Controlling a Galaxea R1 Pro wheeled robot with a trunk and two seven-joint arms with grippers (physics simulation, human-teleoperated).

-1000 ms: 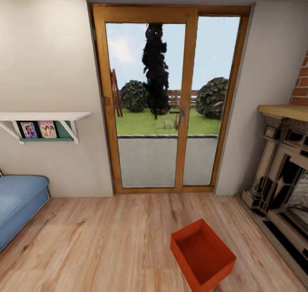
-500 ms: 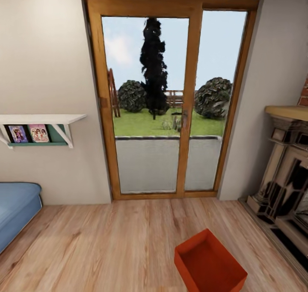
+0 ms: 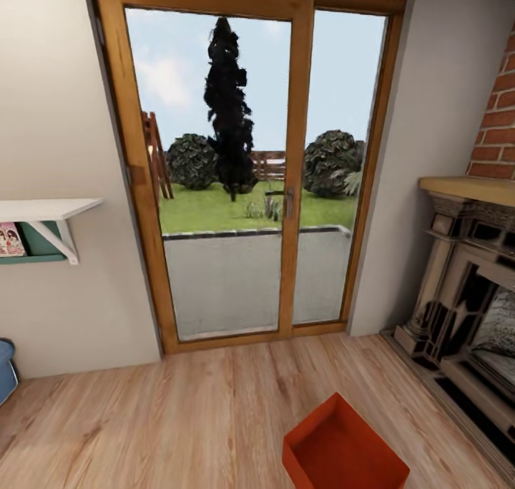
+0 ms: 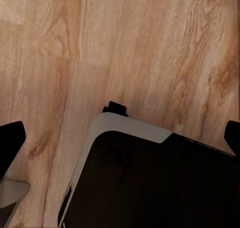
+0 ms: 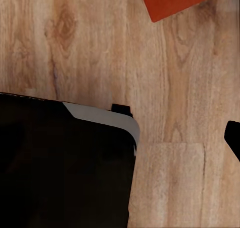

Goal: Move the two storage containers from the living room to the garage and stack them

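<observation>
Robot base (image 4: 150, 183), dark w/ a pale grey rim, sits lowest in the left wrist view over light wood plank floor (image 4: 150, 47). Black tips at both side edges there are the left pincer fingers (image 4: 11, 143), set wide apart, nothing between them. Right wrist view: same base corner (image 5: 60, 163), one black fingertip (image 5: 234, 138) at the edge; can't tell how wide the right pincer stands. Red-orange storage container (image 5: 175, 0) shows as a corner on the planks, apart from the base.

Head view: the container (image 3: 342, 449) rests on the living room floor (image 3: 179, 410), open top up, turned corner-on, cut by the frame edge. Right of the container, dark ornate fireplace (image 3: 465, 317) w/ a wooden mantel, red brick (image 3: 497, 117) above. Far left of the container, a blue sofa edge (image 3: 6, 367); above that a white wall shelf (image 3: 43, 210) w/ a picture under it. Beyond the container, wood-framed glass doors (image 3: 286, 174); outside, paving, grass, round bushes, a tall dark tree (image 3: 227, 109).
</observation>
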